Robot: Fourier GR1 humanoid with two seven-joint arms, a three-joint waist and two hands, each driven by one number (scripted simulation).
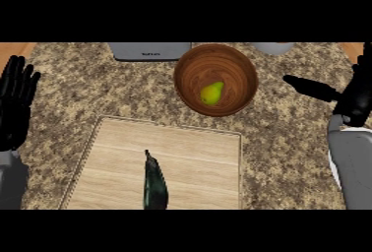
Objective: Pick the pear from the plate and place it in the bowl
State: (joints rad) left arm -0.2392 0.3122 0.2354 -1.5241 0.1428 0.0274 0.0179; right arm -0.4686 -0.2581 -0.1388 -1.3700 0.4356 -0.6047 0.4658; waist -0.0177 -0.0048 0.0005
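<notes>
Now pear (pixel 211 93) inside wooden bowl (pixel 196 59), left hand (pixel 16 98) spread, right hand (pixel 349 96) spread

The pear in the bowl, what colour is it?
Yellow-green. The pear shows best in the head view, lying inside the brown wooden bowl.

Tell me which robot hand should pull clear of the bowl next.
Right. The right robot hand hangs open beside the brown wooden bowl holding the yellow-green pear; the left robot hand rests far off.

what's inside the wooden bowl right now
A yellow-green pear lies inside the wooden bowl, just left of its centre. Nothing else shows in it; the patch of bowl under the pear is covered.
</notes>
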